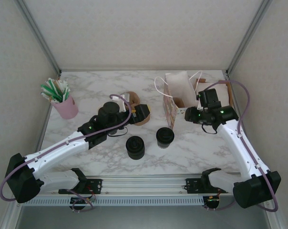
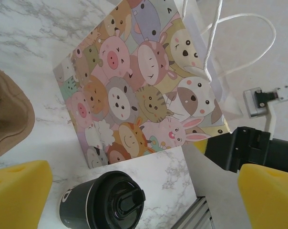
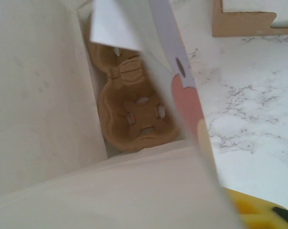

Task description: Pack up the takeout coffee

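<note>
In the top view the left arm (image 1: 58, 148) goes from its base in the lower left corner up and to the right, toward the middle of the frame. Its dark wrist (image 1: 108, 114) is bent and the left gripper (image 1: 143, 114) points to the right. In the left wrist view its yellow pads (image 2: 17, 193) stand in the two lower corners, far apart: the jaws are wide open. The right arm (image 1: 241, 143) rises from the lower right corner up and slightly left, and the right gripper (image 1: 189, 114) points to the left. Whether its jaws are open or closed, I cannot tell.
</note>
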{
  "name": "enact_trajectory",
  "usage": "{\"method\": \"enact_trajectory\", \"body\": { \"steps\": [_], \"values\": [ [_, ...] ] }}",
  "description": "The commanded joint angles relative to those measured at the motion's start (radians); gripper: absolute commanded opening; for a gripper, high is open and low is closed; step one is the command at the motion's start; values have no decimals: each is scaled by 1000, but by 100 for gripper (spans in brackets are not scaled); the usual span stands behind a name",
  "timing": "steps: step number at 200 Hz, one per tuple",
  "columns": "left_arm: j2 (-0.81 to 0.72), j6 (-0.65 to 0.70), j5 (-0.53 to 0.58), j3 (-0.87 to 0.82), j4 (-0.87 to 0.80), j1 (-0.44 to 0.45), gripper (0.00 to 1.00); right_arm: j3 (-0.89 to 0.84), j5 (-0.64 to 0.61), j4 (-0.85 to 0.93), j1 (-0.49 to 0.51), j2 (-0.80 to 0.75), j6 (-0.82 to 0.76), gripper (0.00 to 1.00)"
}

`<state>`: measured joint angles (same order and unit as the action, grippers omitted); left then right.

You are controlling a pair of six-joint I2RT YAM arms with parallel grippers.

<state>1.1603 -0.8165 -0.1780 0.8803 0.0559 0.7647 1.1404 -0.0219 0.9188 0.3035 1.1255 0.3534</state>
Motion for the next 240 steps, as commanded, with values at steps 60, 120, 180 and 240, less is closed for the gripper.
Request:
{"method": "enact_trajectory", "body": {
  "steps": [60,120,180,240],
  "values": [
    [-11,26,19,34,-52,28,100,-44,155,126,-4,-191,-4,79],
    [-13,57,58,30,-90,25,100,-113,249,93,97,-229,-8,85],
    [-48,52,83,-8,-90,15,100,-154,132,7,278,-192,33,86],
    [-71,50,91,-21,-98,3,100,-161,35,-83,377,-71,-3,86]
  ]
}}
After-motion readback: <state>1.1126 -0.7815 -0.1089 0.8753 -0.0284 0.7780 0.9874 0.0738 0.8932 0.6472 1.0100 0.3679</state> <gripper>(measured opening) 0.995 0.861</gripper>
